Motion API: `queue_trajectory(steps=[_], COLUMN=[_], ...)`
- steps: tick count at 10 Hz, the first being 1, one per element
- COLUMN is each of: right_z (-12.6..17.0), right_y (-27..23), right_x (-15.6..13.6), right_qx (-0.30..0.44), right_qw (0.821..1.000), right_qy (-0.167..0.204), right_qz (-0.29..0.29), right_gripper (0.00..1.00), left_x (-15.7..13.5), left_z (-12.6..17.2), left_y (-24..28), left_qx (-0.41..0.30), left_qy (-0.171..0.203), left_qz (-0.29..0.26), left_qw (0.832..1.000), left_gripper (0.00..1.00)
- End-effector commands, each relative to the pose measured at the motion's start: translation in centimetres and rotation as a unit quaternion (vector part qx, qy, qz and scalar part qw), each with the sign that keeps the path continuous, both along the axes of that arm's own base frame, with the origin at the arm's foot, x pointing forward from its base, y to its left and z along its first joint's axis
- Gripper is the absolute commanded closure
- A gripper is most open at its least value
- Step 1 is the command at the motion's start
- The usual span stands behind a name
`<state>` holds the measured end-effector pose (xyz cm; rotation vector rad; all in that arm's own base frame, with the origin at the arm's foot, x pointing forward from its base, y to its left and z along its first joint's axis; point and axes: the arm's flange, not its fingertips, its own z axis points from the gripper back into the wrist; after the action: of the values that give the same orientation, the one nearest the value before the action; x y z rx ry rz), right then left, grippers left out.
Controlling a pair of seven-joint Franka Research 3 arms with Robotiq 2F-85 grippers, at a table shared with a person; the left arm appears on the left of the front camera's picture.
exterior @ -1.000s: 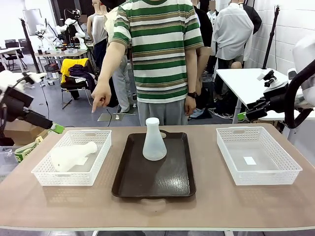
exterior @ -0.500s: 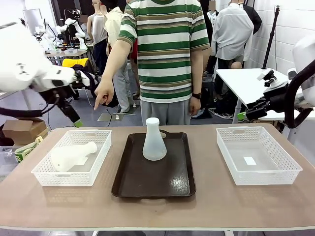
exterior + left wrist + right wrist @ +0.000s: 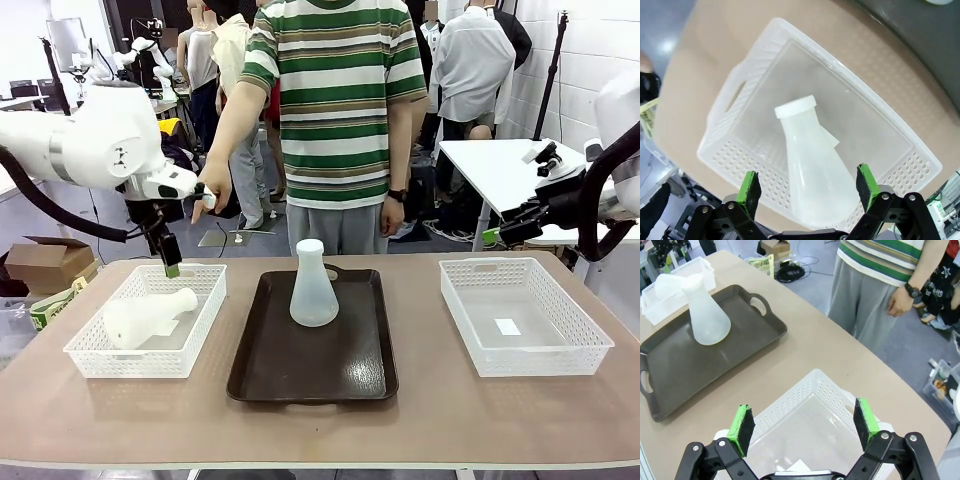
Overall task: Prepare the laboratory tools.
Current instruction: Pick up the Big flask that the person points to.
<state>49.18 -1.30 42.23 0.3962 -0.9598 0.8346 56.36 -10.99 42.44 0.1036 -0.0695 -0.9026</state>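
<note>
flask lay on its side in left basket, walls close around it, open above. left gripper hung wide open above it, not touching. second flask upright on tray.

Light was bright and even, falling from overhead. In the front view the table carried only soft, short shadows beneath the tray and the basket, and the dark tray showed a dull sheen. Between the left gripper's spread jaws the flask glowed pale and slightly soft-edged. Beyond those jaws the table edge bowed with wide-angle distortion. Ahead of the right gripper's spread jaws everything looked crisp.
</note>
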Motion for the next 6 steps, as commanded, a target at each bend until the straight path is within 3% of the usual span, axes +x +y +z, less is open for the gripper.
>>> queue_trajectory(steps=[1, 6], right_z=[-0.1, -0.1], right_y=[0.0, 0.0], right_x=[0.0, 0.0], right_qx=[0.0, 0.0], right_qw=[1.0, 1.0], right_qy=[0.0, 0.0], right_qz=[0.0, 0.0], right_gripper=[0.0, 0.0], left_x=[1.0, 2.1], left_z=[-1.3, -5.8], left_y=[0.8, 0.6], left_qx=[-0.018, -0.051], left_qy=[0.039, 0.029], left_qz=[-0.005, -0.014], left_qw=[0.999, 0.998], left_gripper=[0.0, 0.0])
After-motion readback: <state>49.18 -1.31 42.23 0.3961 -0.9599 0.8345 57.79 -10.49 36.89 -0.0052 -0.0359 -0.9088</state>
